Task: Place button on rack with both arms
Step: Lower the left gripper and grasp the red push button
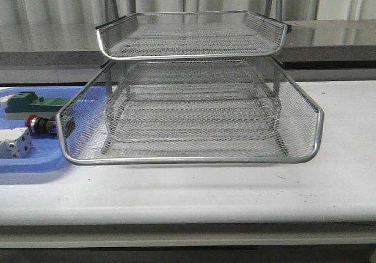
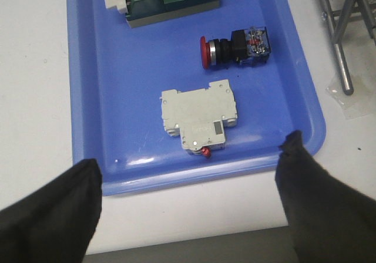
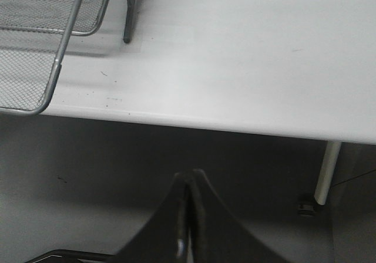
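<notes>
White table (image 1: 235, 186) | left fingers (image 2: 53, 210) spread wide, empty | right fingers (image 3: 191, 216) pressed together, empty

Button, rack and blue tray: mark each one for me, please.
button (image 2: 235, 47), left wrist view, on its black body beside the red cap.
rack (image 1: 194, 159), front view, on the front rim of the lower tier.
blue tray (image 2: 117, 98), left wrist view, on its bare floor.
</notes>
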You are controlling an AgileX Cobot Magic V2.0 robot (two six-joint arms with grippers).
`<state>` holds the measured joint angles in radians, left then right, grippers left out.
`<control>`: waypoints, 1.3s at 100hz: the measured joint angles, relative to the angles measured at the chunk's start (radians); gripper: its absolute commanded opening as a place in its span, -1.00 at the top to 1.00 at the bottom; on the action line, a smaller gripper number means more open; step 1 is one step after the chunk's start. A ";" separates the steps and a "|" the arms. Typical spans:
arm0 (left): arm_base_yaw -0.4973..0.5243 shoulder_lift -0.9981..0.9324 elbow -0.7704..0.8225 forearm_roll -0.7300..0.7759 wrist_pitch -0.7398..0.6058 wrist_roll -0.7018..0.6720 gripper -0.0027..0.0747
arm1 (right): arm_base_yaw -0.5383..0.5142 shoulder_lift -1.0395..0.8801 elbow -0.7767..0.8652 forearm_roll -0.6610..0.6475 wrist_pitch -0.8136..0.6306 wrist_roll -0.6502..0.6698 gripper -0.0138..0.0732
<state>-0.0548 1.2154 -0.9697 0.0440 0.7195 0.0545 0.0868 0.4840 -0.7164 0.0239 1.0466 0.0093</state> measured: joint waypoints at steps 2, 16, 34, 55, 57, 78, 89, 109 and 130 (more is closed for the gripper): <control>0.000 0.000 0.000 0.000 -0.002 0.003 -0.55 | 0.000 0.000 0.000 0.000 0.000 0.000 0.84; 0.000 0.002 -0.002 0.000 -0.052 0.094 -0.55 | 0.000 0.000 0.000 0.000 0.000 0.000 0.84; 0.000 0.081 -0.084 0.000 -0.054 0.272 -0.55 | 0.000 0.000 0.000 0.000 0.000 0.000 0.84; 0.000 0.278 -0.255 -0.044 0.016 0.493 -0.55 | 0.000 0.000 0.000 0.000 0.000 0.000 0.84; 0.000 0.292 -0.273 -0.052 0.025 0.509 -0.55 | 0.000 0.000 0.000 0.000 0.000 0.000 0.84; 0.000 0.508 -0.444 -0.090 0.099 0.682 -0.55 | 0.000 -0.002 0.000 0.000 0.002 0.000 0.84; -0.005 0.614 -0.532 -0.097 0.143 0.742 -0.55 | 0.000 -0.002 0.000 0.000 0.002 0.000 0.84; -0.020 0.751 -0.640 -0.102 0.192 0.805 -0.55 | 0.000 -0.002 0.000 0.000 0.002 0.000 0.84; -0.045 0.820 -0.680 -0.107 0.194 0.875 -0.55 | 0.000 -0.002 0.000 0.000 0.002 0.000 0.84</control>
<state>-0.0994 2.0354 -1.6499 -0.0635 0.9139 0.9298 0.0868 0.4820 -0.7164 0.0235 1.0483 0.0093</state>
